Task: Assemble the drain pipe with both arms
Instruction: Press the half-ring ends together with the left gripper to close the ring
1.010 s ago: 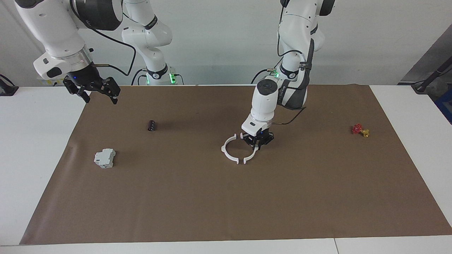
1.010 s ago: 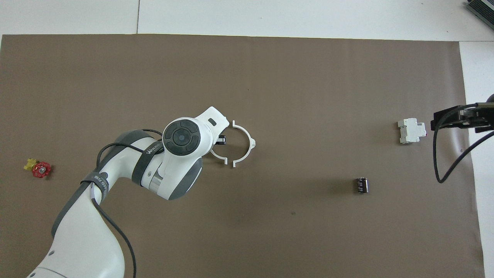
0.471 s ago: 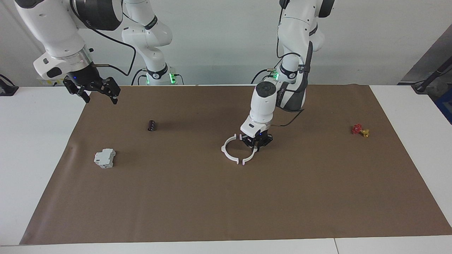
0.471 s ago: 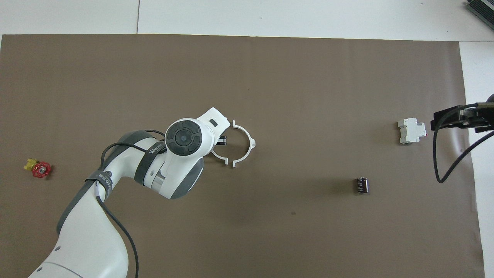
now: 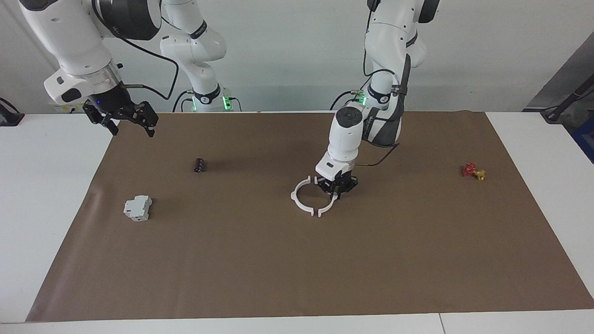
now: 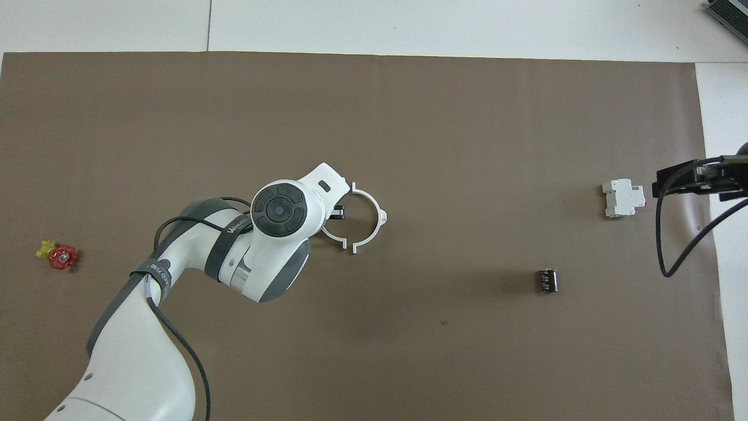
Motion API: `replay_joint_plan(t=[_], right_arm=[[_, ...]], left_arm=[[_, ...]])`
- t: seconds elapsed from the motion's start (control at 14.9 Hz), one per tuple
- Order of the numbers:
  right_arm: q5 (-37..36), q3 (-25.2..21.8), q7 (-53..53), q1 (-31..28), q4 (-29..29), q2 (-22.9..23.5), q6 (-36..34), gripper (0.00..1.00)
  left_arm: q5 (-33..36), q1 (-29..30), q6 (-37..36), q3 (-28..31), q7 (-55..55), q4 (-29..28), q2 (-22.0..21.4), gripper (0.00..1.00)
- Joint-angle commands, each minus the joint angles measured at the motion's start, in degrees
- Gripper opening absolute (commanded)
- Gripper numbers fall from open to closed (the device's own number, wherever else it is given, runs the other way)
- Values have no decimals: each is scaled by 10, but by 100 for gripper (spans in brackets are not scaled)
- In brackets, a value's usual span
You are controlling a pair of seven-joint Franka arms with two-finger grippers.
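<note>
Over the last second the left end effector (image 5: 337,192) has carried its half-ring (image 5: 327,205) a little toward the other half-ring (image 5: 300,198) and slightly nearer the robots. The tabbed ends on the side farther from the robots now sit just beside each other, with only a thin slot left between them. The resting half has not shifted. Judging from this, the joining is close but not finished: the two curves already outline one ring near the middle of the brown mat (image 5: 297,260) on the bench (image 5: 41,185), and a last small push should seat the tabs.

The left end effector is closed tight on its half-ring, fingertips pinched on the thin white band. The right end effector (image 5: 121,121) waits above the mat's edge at the right arm's end of the bench, jaws spread wide and holding nothing.

The facing view shows the left fingers down at the mat and gripping the band. The overhead view hides that grip under the left arm's wrist, but it lays out the ring's shape plainly, with the held half-ring (image 6: 331,234) mostly covered and the free half-ring (image 6: 371,219) in full. It also shows the gap at the tabs nearer the robots. In that view only the tip of the right end effector (image 6: 681,180) shows, close to the grey-white block (image 6: 623,197).
</note>
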Motion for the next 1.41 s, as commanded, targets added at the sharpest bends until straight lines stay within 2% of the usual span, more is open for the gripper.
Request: replay_joint_plan(t=[0.0, 1.35], right_arm=[[-3, 5, -7, -9, -7, -10, -3, 100], [-3, 5, -7, -9, -7, -10, -3, 100]], left_arm=[[6, -17, 9, 9, -16, 3, 3, 0], [6, -17, 18, 9, -22, -5, 4, 0]])
